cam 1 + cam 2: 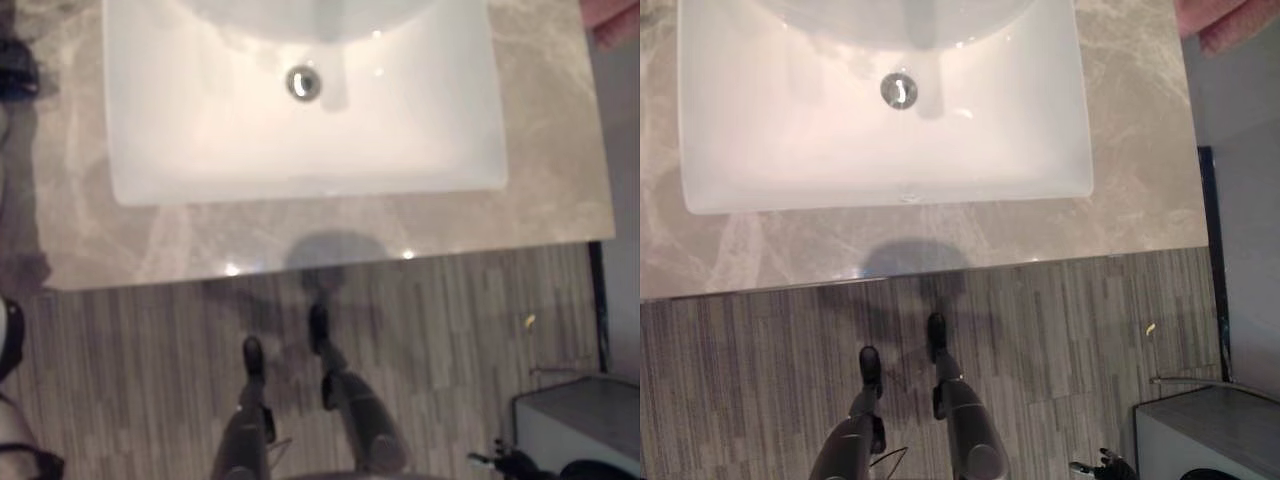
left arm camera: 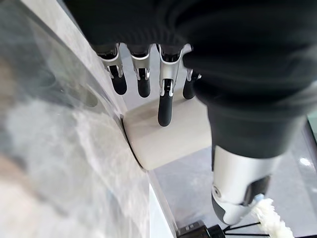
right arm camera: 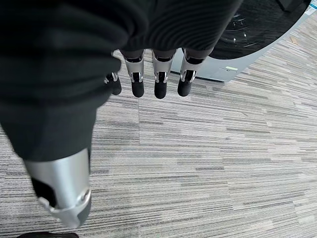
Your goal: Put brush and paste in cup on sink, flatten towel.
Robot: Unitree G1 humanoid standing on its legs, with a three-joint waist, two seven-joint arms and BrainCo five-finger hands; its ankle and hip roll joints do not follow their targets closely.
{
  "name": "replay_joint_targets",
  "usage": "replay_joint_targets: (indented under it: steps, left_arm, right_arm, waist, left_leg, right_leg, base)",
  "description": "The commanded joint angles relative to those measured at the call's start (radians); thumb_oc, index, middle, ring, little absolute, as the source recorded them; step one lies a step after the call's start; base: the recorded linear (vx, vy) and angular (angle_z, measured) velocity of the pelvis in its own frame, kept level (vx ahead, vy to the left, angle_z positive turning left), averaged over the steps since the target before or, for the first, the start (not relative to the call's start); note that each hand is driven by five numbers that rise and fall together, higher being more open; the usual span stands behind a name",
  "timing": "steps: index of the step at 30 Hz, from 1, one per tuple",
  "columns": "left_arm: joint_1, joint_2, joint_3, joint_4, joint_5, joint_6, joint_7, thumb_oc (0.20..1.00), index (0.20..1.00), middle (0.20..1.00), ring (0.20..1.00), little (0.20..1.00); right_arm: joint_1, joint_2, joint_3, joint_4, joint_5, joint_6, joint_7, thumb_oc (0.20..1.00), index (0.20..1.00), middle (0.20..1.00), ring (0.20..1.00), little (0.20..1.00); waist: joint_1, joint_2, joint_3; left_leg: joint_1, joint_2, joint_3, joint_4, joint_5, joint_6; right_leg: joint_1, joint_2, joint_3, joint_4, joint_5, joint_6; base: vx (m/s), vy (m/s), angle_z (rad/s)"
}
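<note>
Both hands (image 2: 148, 74) (image 3: 156, 79) hang open, perhaps towel (image 1: 1220, 25) far-right.

The sink (image 1: 200, 150) looks like glossy white ceramic, smooth, with bright glints near its shiny metal drain (image 1: 303, 82). The worktop (image 1: 300, 235) around it is polished grey-beige stone with pale veining — light spots gleam along its front edge. The floor (image 1: 1060, 340) is matt, streaked grey planking. Pink cloth (image 1: 1215, 22) at the far right corner looks soft.
</note>
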Motion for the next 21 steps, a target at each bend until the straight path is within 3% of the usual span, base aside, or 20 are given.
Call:
replay_joint_targets:
  steps: [1, 14, 19, 21]
  left_arm:
    - [-0.072, 0.017, -0.048, 0.037, -0.028, -0.046, 0.010, 1.000, 1.000, 1.000, 1.000, 1.000]
    - [-0.026, 0.007, -0.022, 0.042, -0.025, -0.042, -0.002, 1.000, 1.000, 1.000, 1.000, 1.000]
    - [0.137, 0.020, 0.059, -0.017, 0.001, -0.031, -0.031, 1.000, 1.000, 1.000, 1.000, 1.000]
    - [0.311, 0.018, 0.158, -0.141, 0.024, -0.026, -0.046, 1.000, 1.000, 1.000, 1.000, 1.000]
  right_arm:
    - [0.028, -0.079, 0.011, 0.038, 0.045, 0.007, -0.005, 1.000, 1.000, 1.000, 1.000, 1.000]
    - [0.013, -0.086, 0.027, 0.024, 0.052, 0.008, -0.004, 1.000, 1.000, 1.000, 1.000, 1.000]
    - [0.027, -0.087, 0.002, 0.029, 0.033, 0.012, -0.001, 1.000, 1.000, 1.000, 1.000, 1.000]
    - [0.036, -0.077, -0.023, 0.044, 0.006, 0.019, -0.006, 1.000, 1.000, 1.000, 1.000, 1.000]
  waist:
    - [-0.012, 0.047, 0.006]
    - [-0.005, 0.050, 0.008]
    - [0.015, 0.061, -0.011]
    - [0.034, 0.073, -0.029]
  left_leg:
    - [-0.038, 0.041, 0.024, 0.012, -0.012, 0.002]
    - [-0.034, 0.045, 0.023, 0.012, -0.005, -0.004]
    - [0.012, 0.045, 0.025, 0.012, -0.014, -0.008]
    - [0.064, 0.045, 0.024, 0.012, -0.023, -0.011]
  right_leg:
    - [0.092, -0.038, 0.012, -0.002, -0.106, 0.082]
    - [0.095, -0.034, 0.021, -0.002, -0.102, 0.075]
    - [0.142, -0.035, 0.012, -0.002, -0.115, 0.068]
    - [0.193, -0.035, 0.001, -0.002, -0.131, 0.061]
  base:
    - [0.00, 0.000, 0.00]
    - [-0.05, -0.023, -0.02]
    - [-0.07, -0.048, -0.01]
    - [-0.09, -0.066, 0.00]
